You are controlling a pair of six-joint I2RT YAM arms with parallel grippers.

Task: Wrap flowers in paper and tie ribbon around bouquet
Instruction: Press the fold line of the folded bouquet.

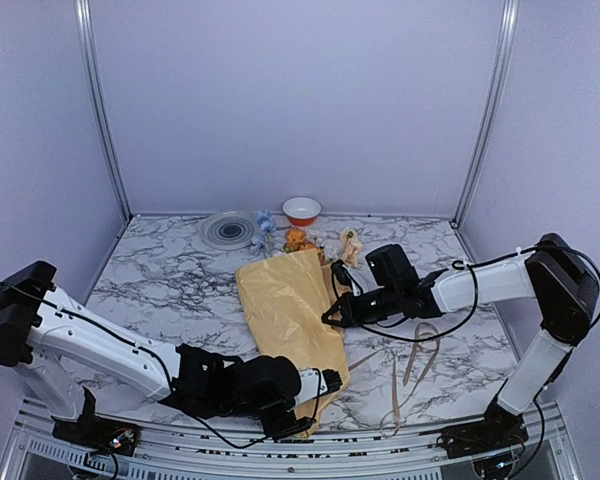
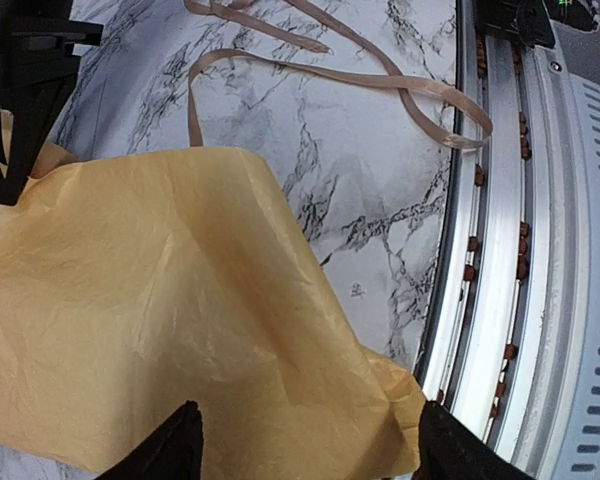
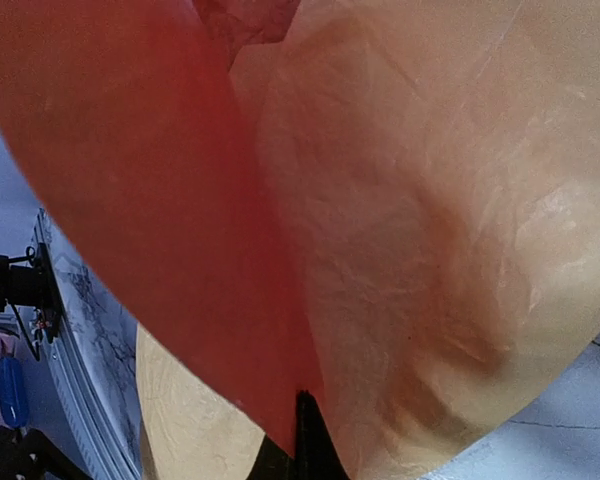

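near rail point(image 2: 500, 250): metal strip along the counter's point(image 1: 160, 290) near edge, one ribbon loop lies over it
left hand point(image 1: 320, 385) point(image 2: 308, 410): at near edge, about centre; released, fingers point(image 2: 175, 450) spread wide either side of the paper's near corner, nothing gripped
ribbon point(image 1: 420, 360) point(image 2: 330, 75): loose beige loops flat on the counter, near-right part, just beside the paper's right side; no hand on it
paper point(image 1: 290, 310) point(image 2: 160, 300) point(image 3: 430, 250): tan-yellow face up, folded into a long shape running from near edge toward far edge, centre of counter; orange face shows in the right wrist view
right hand point(image 1: 330, 315) point(image 3: 305, 420): mid-counter, at the paper's right edge; clenched on the paper, sheet lifted and draped over the wrist camera
flowers point(image 1: 298, 240): orange, blue and cream heads poke out of the paper's far end; stalks hidden under the paper
plate point(image 1: 230, 230): grey, far edge, left of the flower heads
bowl point(image 1: 302, 210): orange and white, far edge, just behind the flower heads
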